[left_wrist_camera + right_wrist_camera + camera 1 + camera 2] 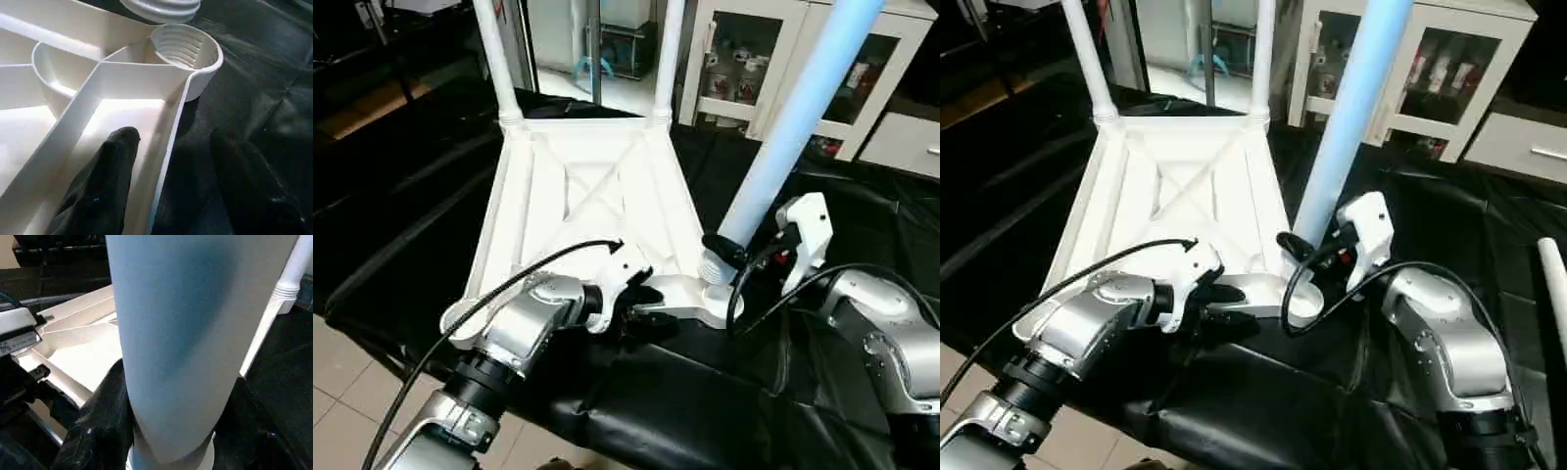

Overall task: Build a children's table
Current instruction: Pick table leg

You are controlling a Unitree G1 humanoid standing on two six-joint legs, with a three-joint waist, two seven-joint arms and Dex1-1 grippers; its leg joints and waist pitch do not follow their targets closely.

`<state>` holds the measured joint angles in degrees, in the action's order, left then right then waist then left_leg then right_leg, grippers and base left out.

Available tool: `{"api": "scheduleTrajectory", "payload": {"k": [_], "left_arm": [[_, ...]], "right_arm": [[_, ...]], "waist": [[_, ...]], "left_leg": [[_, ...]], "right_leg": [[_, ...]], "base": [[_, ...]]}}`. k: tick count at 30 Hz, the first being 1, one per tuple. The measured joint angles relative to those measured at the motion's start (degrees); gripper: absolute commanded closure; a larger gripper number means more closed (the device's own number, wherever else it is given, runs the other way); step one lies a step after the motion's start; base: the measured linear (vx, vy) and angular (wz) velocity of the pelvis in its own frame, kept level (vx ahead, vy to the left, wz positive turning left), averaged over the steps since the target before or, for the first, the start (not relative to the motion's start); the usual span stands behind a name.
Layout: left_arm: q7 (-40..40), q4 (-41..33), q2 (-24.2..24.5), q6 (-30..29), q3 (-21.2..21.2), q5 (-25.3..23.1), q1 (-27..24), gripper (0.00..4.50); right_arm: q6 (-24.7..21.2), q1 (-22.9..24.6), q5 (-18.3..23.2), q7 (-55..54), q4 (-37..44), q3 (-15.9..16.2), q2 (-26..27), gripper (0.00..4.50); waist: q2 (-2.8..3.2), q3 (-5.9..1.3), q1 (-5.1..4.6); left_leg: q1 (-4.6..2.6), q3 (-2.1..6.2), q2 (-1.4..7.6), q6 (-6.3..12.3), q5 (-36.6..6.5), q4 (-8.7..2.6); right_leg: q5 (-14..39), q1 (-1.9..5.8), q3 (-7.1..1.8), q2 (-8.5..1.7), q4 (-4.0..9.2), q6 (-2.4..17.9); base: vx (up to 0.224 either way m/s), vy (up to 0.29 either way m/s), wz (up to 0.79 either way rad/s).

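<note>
- Left eye view: top (582, 186), white plastic, lies upside down on the black cloth (705, 401), ribs up; two legs (495, 59) already stand in the far corner sockets.
- Third leg (790, 122): long pale tube, tilted, its ribbed lower end just above the near socket (185, 46) on the robot's right, not yet seated.
- Right gripper (171, 431): fingers clamped on either side of the third leg, low on the tube near the ribbed end.
- Left gripper (171, 186): jaws apart, straddling the top's near edge wall beside that socket, one finger (105, 181) inside the tray, the other outside over the cloth; whether they press the wall, cannot tell.
- Handling, judged: top looks light, stiff, thin-walled and hollow; likely to slide on the cloth when pushed, so pinning the rim near the socket suits.
- Leg, judged: smooth, rigid, light but long; a low grip close to the end gives best control of the tip. Plastic looks slippery; a firm squeeze should do no harm.
</note>
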<state>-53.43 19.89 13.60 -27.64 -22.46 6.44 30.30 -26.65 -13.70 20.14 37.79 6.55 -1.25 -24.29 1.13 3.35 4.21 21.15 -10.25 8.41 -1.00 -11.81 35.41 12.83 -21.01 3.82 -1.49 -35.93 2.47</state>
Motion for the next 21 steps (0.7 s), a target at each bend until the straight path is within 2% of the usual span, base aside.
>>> {"api": "scheduleTrajectory", "payload": {"k": [2,7,10,14,21], "left_arm": [[-0.1,3.0,-0.3,2.5,-2.9,-2.9,2.2,2.16],[0.4,5.8,-0.1,6.0,-5.5,-6.4,3.7,2.57],[2.4,7.7,-0.1,8.0,-5.5,-8.2,4.3,2.87],[3.0,10.1,-0.6,9.0,-4.9,-8.4,5.4,3.14],[1.1,10.4,0.0,10.5,-4.0,-7.8,5.4,3.32]], "right_arm": [[0.0,0.1,-0.2,-0.1,0.0,0.4,0.0,2.62],[0.1,0.1,-0.6,-0.2,0.1,1.1,-0.1,2.62],[0.5,0.1,-0.6,-0.4,0.1,1.4,0.0,2.62],[0.5,0.2,-0.6,-0.4,0.2,1.6,0.0,2.62],[0.5,0.4,-0.5,0.1,0.7,1.6,-0.3,2.62]], "waist": [[0.22,0.06,0.46],[0.45,0.08,0.71],[0.59,0.03,0.74],[0.83,-0.04,0.87],[0.82,-0.03,1.02]], "left_leg": [[-0.03,-0.03,0.0,0.07,0.1,0.0],[-0.06,-0.05,0.01,0.07,0.1,0.0],[-0.07,-0.05,0.01,0.07,0.1,0.0],[-0.07,-0.07,0.01,0.07,0.1,0.0],[0.06,-0.08,0.01,0.09,0.1,0.0]], "right_leg": [[0.0,0.07,0.0,-0.02,0.04,-0.1],[-0.1,0.09,0.0,-0.04,0.05,-0.1],[-0.1,0.09,0.01,-0.04,0.04,-0.2],[-0.1,0.13,0.01,-0.07,0.06,-0.3],[-0.1,0.1,0.05,-0.12,0.11,-0.3]], "base": [[0.0,0.0,0.0],[0.0,0.0,0.0],[0.0,0.0,0.0],[0.0,0.0,0.0],[0.0,0.0,0.0]]}}
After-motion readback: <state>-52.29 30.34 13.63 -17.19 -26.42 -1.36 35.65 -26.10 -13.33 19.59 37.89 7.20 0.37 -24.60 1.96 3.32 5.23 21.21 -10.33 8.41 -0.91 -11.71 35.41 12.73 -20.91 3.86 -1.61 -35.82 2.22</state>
